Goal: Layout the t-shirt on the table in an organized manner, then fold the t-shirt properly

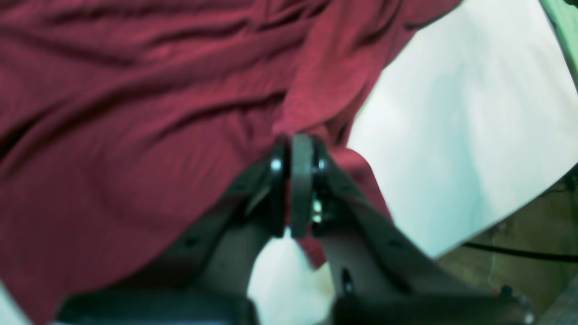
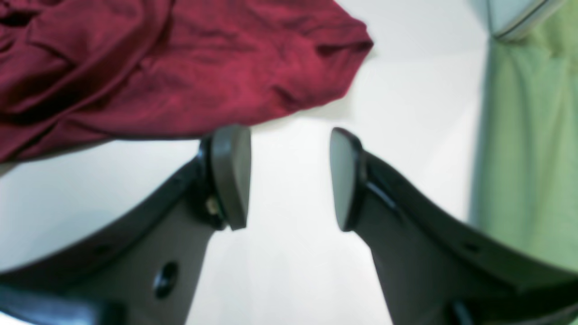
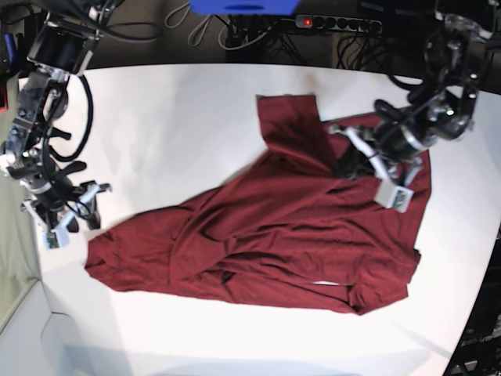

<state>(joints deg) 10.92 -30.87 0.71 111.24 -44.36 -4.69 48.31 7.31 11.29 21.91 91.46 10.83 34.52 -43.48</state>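
The dark maroon t-shirt lies crumpled across the white table, with one part stretched toward the back and a sleeve at the near left. My left gripper is raised over its upper right part. In the left wrist view the left gripper is shut, with a raised fold of the t-shirt pinched at its tips. My right gripper hovers open over bare table by the shirt's left end. In the right wrist view the right gripper holds nothing, and the t-shirt's edge lies just beyond the fingertips.
A power strip, cables and a blue object sit behind the table's far edge. The table's edge runs close to the left gripper's right. A green surface borders the table beside the right gripper.
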